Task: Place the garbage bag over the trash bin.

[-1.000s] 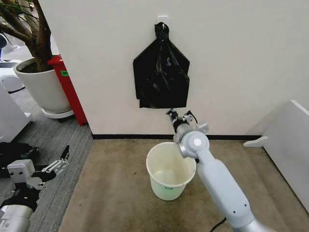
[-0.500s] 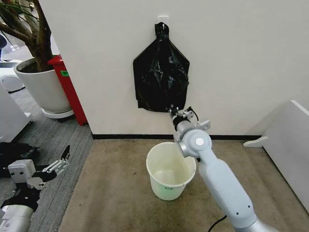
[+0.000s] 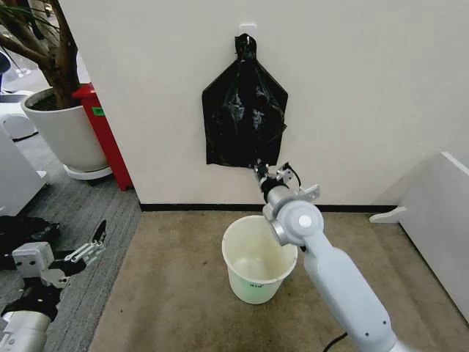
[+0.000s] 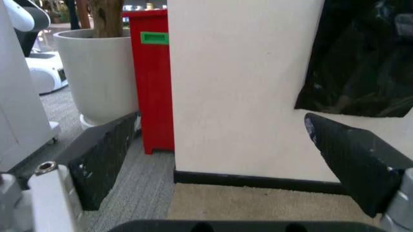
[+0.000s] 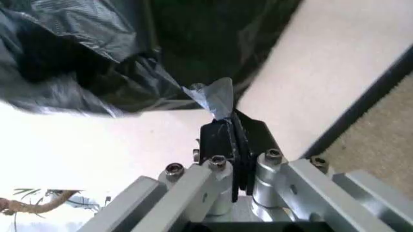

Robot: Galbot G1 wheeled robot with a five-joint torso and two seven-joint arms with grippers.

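The white trash bin (image 3: 258, 284) stands open on the beige carpet below a black bag bundle (image 3: 244, 110) hung on the wall. My right gripper (image 3: 262, 170) reaches up over the bin to the bundle's lower right corner. In the right wrist view the right gripper (image 5: 226, 126) is shut on a thin glossy corner of the garbage bag (image 5: 215, 95), which still lies against the bundle. My left gripper (image 3: 95, 238) waits low at the left, and its fingers (image 4: 103, 159) stand wide apart in the left wrist view.
A large white plant pot (image 3: 66, 136) with a tree and a red cabinet (image 3: 106, 136) stand at the left by the wall's edge. A white panel (image 3: 440, 213) leans at the right. Open carpet surrounds the bin.
The right gripper has risen slightly to the bundle's lower right corner and stayed closed on the plastic there. The bundle's bottom edge is about where it was. The left arm is still.
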